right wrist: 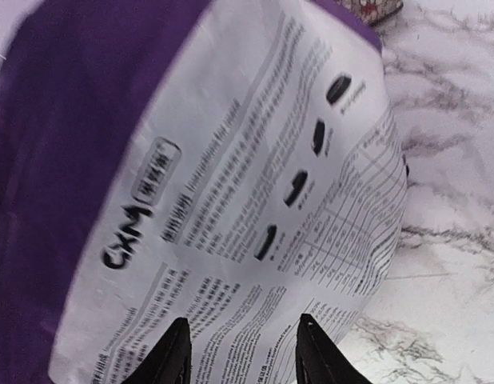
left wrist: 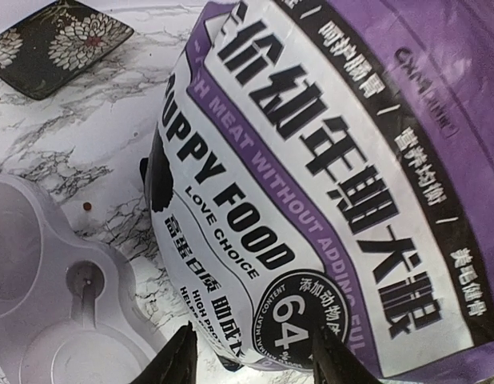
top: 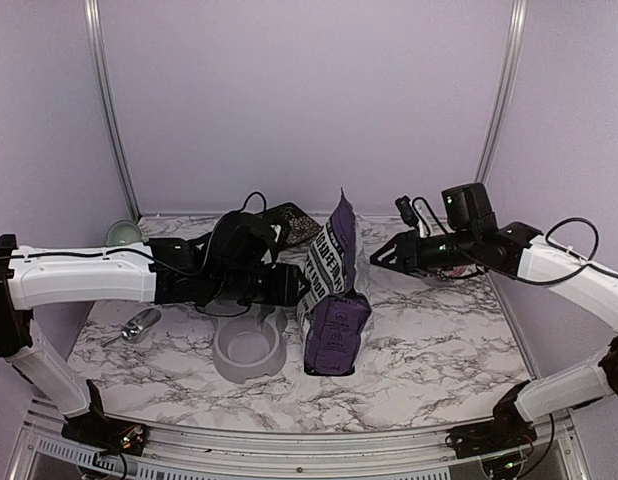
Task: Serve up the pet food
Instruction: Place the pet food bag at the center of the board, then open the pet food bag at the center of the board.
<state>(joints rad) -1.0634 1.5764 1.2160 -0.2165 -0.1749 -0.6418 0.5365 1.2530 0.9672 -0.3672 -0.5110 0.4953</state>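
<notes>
Pet food sits out of sight inside the bag [top: 334, 300], which stands mid-counter, just right of the double bowl [top: 249, 345]. My left hand [left wrist: 253, 330] and right hand [right wrist: 243, 320] face it from either side, both open, gripping nothing. I judge the bag soft-walled, glossy and bottom-heavy with loose pellets; I'd pinch the flattened top edge with one hand and steady the lower body with the other

front of bag [left wrist: 327, 184]: PUPPY FOOD, LOVE CHOICE
purple band: MEAT WITHOUT ADDING
round badge, 6 o'clock: 64, MEAT CONTENT
back of bag [right wrist: 231, 200], 8 o'clock: CXM
</notes>
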